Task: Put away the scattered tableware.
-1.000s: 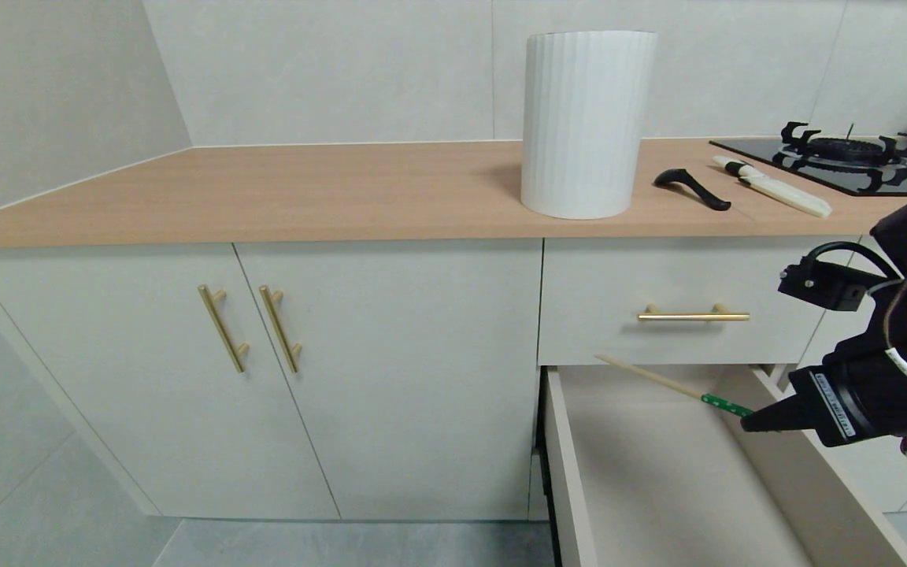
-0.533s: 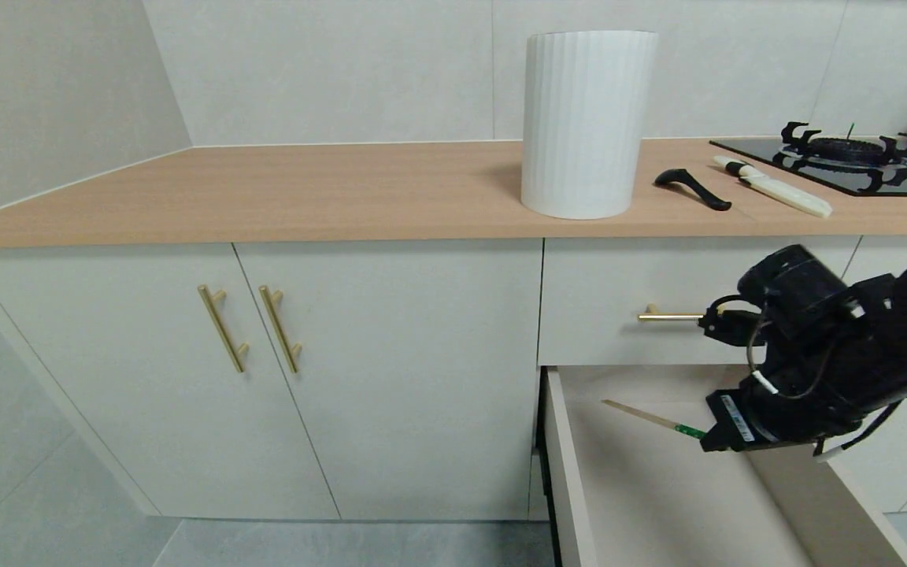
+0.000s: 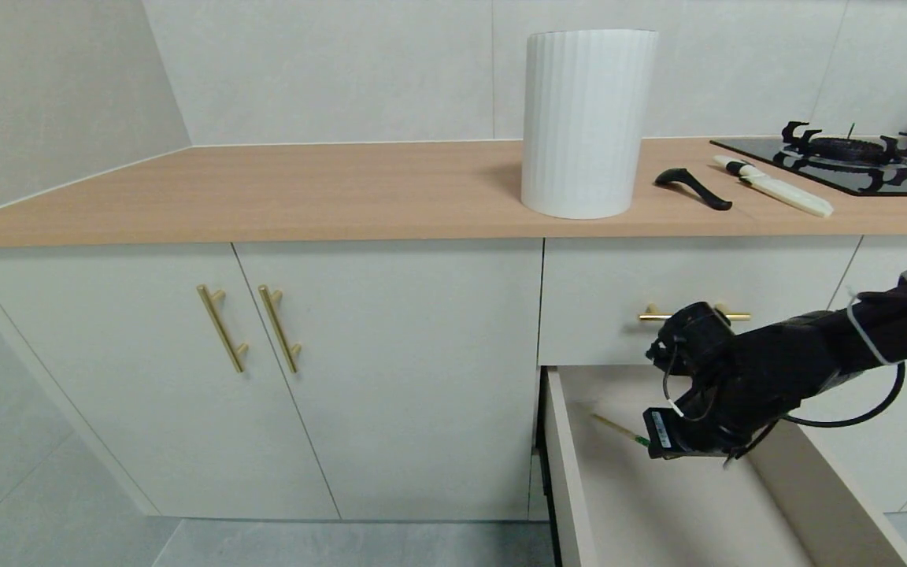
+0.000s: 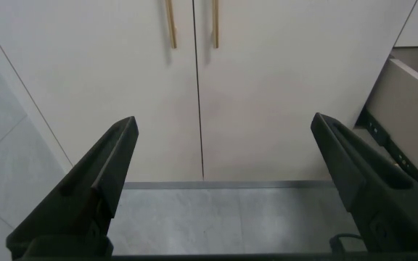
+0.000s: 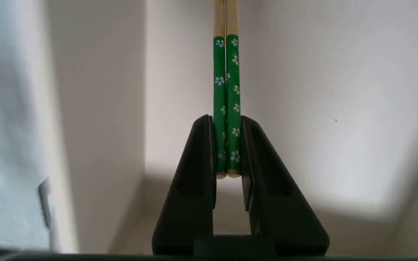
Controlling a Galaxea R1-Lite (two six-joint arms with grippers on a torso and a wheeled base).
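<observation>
In the head view, the right gripper [image 3: 647,441] is reaching from the right into the open lower drawer [image 3: 562,449], its jaws clamping the green-patterned end of a pair of wooden chopsticks [image 3: 616,428]. The chopsticks are pointing left and away over the drawer's pale floor, near its left wall; whether their tips are touching the floor cannot be told. Above, the closed upper drawer is showing its brass handle [image 3: 656,316] just behind the wrist. On the wooden table [image 3: 304,189], a tall white ribbed container [image 3: 586,122] is standing near the front edge, with a black curved utensil [image 3: 692,187] and a pale knife [image 3: 772,186] lying to its right, apart from each other, and a gas hob [image 3: 847,153] sitting at the far right. In the left wrist view, the left gripper [image 4: 222,130] is hanging with its jaws wide apart and holding nothing, facing the two cabinet doors [image 4: 267,72] with their brass handles [image 4: 170,25] above the grey floor [image 4: 216,217]. In the right wrist view, the right gripper [image 5: 227,127] is pinching both chopsticks [image 5: 226,72] side by side, jaws pressing on the green flowered section, with the drawer's pale inside [image 5: 325,94] lying beyond.
</observation>
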